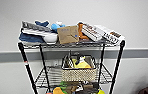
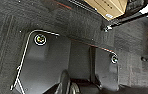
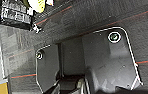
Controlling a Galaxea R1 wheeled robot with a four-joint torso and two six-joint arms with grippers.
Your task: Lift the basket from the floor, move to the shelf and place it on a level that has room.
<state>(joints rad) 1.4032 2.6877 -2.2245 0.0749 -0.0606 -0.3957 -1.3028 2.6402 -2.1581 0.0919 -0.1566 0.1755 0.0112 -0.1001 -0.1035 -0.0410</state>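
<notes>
A: Basket placement in the head view, where was it?

B: It sat on the level, the second wire tier from the top of the shelf, toward the right half, with yellow items showing above its rim. The tier above carried boxes and a blue cloth; coloured toys lay on the tier below.

A: And the left wrist view?

B: It looked down on the floor, dark carpet tiles, with a brown cardboard box near a black post foot. I could not tell whether the left claw was spread or pressed together.

A: The right wrist view?

B: Carpet again, with thin red lines across it, and a dark wire frame at one corner beside something yellow. The right claw's state I could not tell either.
</notes>
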